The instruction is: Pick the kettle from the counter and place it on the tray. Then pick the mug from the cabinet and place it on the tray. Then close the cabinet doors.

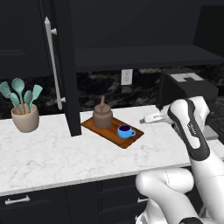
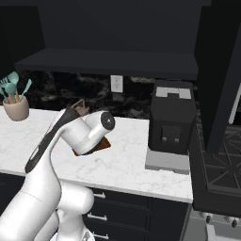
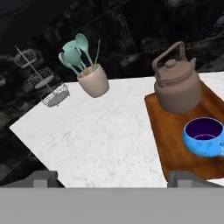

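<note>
Two on tray (image 3: 175, 144) | kettle (image 3: 177, 83) squat brown, upright | mug (image 3: 204, 136) bright blue | gripper (image 3: 113, 177) spread, empty

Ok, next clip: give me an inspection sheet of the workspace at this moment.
Surface: white marble counter, dark drawers below.
Job's things: kettle and blue mug both sit on the tray, apart from each other. Cabinet door stands open, bar handle visible; shelf bare.
Clutter: beige utensil pot with teal utensils; wire rack on the counter's back corner; black appliance; stove.
Grippers: gripper open, holding nothing, off the tray's near side.
Cables: nothing seen.
Surroundings: dark backsplash with a wall outlet.
</note>
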Controlling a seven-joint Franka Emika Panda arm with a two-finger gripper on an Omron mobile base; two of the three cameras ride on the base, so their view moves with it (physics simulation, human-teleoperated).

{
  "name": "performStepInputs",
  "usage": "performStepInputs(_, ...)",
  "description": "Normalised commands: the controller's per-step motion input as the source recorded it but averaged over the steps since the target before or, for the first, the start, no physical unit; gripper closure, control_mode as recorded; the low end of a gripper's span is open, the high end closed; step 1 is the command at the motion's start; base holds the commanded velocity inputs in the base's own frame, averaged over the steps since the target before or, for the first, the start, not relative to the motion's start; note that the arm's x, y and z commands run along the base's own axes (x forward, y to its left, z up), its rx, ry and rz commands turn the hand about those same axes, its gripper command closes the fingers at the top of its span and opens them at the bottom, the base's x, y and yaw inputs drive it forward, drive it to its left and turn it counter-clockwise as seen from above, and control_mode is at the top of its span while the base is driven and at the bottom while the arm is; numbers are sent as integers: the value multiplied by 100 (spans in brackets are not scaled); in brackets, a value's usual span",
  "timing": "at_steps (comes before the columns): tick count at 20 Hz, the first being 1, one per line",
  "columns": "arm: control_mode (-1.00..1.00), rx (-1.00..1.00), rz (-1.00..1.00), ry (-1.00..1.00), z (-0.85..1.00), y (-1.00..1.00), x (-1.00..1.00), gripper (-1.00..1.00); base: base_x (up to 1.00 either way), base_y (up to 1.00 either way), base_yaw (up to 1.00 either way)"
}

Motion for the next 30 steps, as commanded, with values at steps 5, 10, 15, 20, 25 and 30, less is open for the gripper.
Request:
performStepInputs(5,-100,-9,16,-22,49,31,-30,-100,0,0,0)
performStepInputs(10,-100,-14,21,-31,46,44,-30,-100,0,0,0)
performStepInputs(15,-100,-13,24,-24,47,43,-28,-100,0,0,0)
performStepInputs(20,-100,-16,24,-50,32,43,-36,-100,0,0,0)
performStepInputs(25,-100,-9,26,-56,35,29,-36,-100,0,0,0)
performStepInputs(30,-100,-7,23,-44,43,24,-37,-100,0,0,0)
